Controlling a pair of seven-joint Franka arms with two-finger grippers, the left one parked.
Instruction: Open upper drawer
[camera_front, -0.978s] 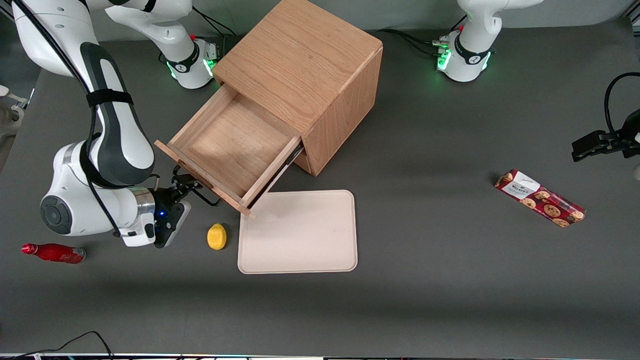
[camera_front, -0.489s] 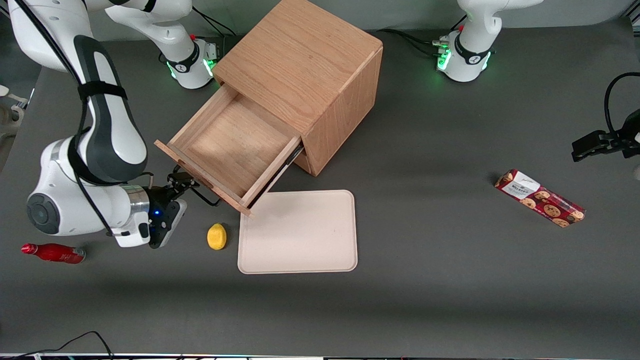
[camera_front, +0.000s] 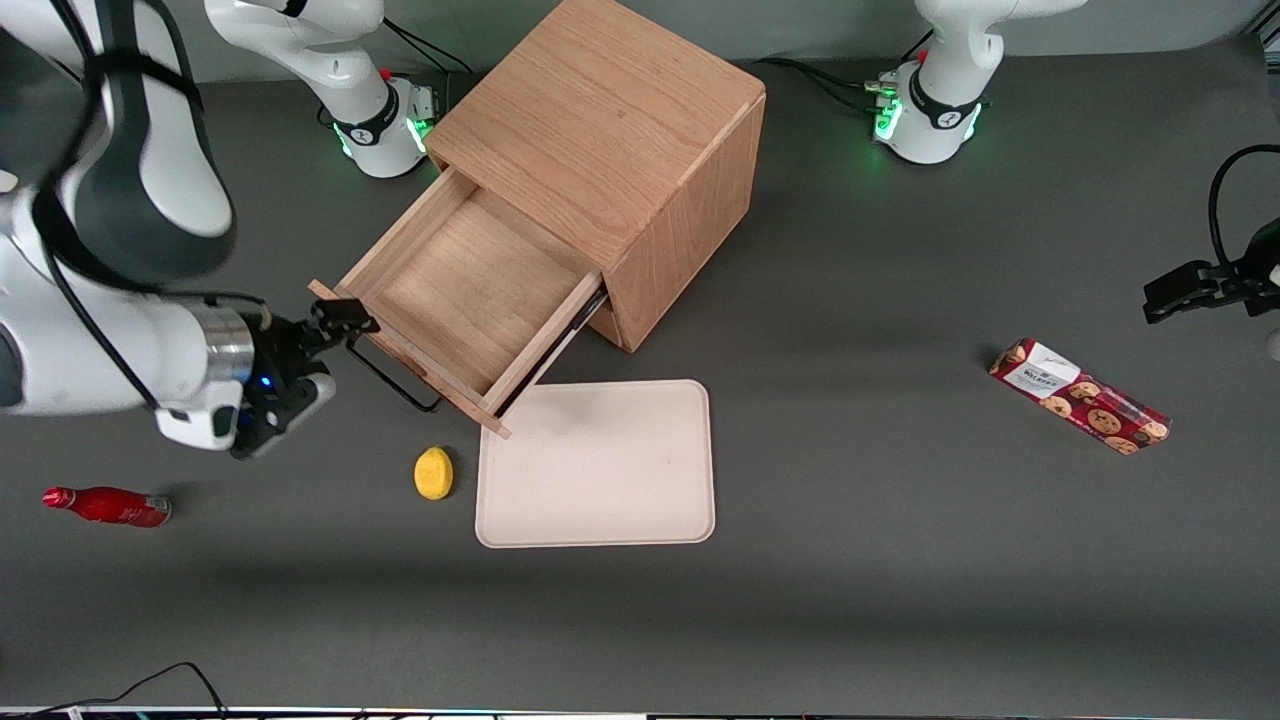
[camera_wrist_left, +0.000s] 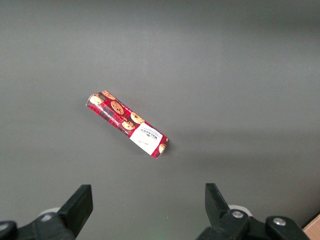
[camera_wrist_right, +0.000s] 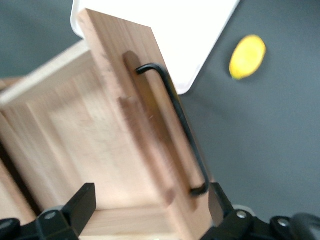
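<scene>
Risen and withdrawn from the thin black bar handle (camera_front: 393, 378), tool (camera_front: 336, 320) | fingers spread, grasping nothing | shallow oak-wood upper drawer (camera_front: 470, 295) pulled out.

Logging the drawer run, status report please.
Gripper open, off the handle, at the drawer front's end. Upper drawer pulled well out. Nothing blocking.
</scene>
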